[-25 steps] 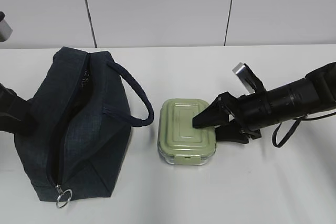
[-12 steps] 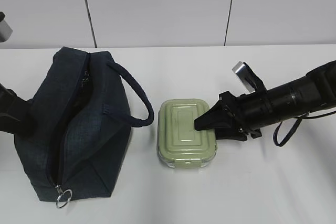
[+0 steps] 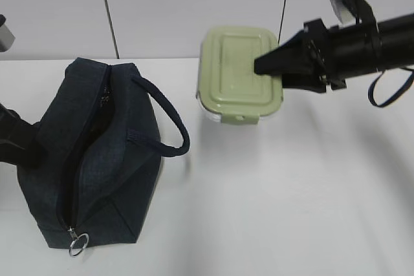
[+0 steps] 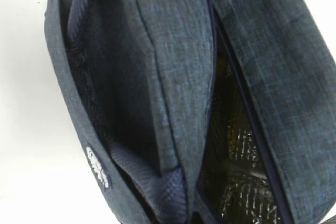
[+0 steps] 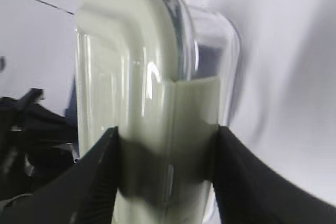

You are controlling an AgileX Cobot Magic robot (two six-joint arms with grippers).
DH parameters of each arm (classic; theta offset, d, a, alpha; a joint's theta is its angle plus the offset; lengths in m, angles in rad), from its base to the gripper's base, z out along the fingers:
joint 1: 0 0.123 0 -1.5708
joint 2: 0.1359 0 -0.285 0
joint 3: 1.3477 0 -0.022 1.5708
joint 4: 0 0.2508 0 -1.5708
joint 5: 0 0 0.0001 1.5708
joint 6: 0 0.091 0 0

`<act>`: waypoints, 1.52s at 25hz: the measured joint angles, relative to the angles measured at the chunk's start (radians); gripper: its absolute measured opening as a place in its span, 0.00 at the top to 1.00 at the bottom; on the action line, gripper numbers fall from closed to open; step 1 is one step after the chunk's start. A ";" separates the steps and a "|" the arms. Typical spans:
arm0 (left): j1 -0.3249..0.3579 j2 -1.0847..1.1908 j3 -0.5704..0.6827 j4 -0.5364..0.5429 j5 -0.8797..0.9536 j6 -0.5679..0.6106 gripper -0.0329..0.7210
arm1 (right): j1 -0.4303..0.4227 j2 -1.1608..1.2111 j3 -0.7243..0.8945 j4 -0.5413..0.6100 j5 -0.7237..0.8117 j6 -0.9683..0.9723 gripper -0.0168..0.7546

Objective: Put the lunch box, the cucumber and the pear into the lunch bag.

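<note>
My right gripper (image 3: 264, 66) is shut on the lunch box (image 3: 238, 72), pale green lid over a clear base, and holds it in the air, right of the lunch bag (image 3: 97, 153). In the right wrist view its two black fingers (image 5: 94, 177) clamp the box (image 5: 142, 77) across lid and base. The navy bag lies on the table with its zipper open. My left gripper (image 3: 22, 150) is at the bag's left side; in the left wrist view the bag's rim (image 4: 173, 103) bunches at the bottom edge, over a foil lining (image 4: 236, 171). The cucumber and the pear are out of view.
The bag's loop handle (image 3: 169, 124) sticks out to the right, below the raised box. The metal ring pull (image 3: 77, 244) lies at the bag's near end. A white wall stands behind the white table (image 3: 291, 198).
My right gripper has lifted the lunch box off the table and carried it up and slightly back. The bag and the left arm have not moved.
</note>
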 joint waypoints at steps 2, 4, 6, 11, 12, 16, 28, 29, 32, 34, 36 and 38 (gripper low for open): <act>0.000 0.000 0.000 0.000 0.000 0.000 0.95 | 0.048 -0.026 -0.067 0.000 0.018 0.043 0.49; 0.000 0.000 0.000 0.000 0.000 0.000 0.95 | 0.110 -0.032 -0.144 -0.002 0.013 0.089 0.49; 0.000 0.000 0.000 0.000 -0.001 0.000 0.95 | 0.188 -0.032 -0.225 -0.038 -0.022 0.142 0.49; 0.000 0.000 0.000 0.000 -0.001 0.000 0.95 | 0.361 -0.019 -0.379 -0.289 -0.140 0.293 0.49; 0.000 0.000 0.000 0.000 -0.001 0.000 0.95 | 0.395 -0.010 -0.404 -0.353 -0.158 0.331 0.49; 0.000 0.000 0.000 0.000 -0.004 0.000 0.95 | 0.492 0.019 -0.452 -0.549 -0.237 0.463 0.49; 0.000 0.000 0.000 0.008 -0.007 0.000 0.95 | 0.589 0.113 -0.472 -0.614 -0.383 0.561 0.49; 0.000 0.000 0.000 0.009 -0.008 0.000 0.95 | 0.596 0.118 -0.472 -0.623 -0.393 0.561 0.49; 0.000 0.000 0.000 0.013 -0.009 0.000 0.95 | 0.614 0.131 -0.474 -0.677 -0.407 0.563 0.49; 0.000 0.000 0.000 0.014 -0.009 0.000 0.95 | 0.616 0.145 -0.474 -0.755 -0.398 0.590 0.49; 0.000 0.000 0.000 0.015 -0.010 0.000 0.95 | 0.618 0.163 -0.474 -0.857 -0.374 0.637 0.49; 0.000 0.000 0.000 0.015 -0.010 0.000 0.95 | 0.618 0.177 -0.474 -0.948 -0.344 0.681 0.49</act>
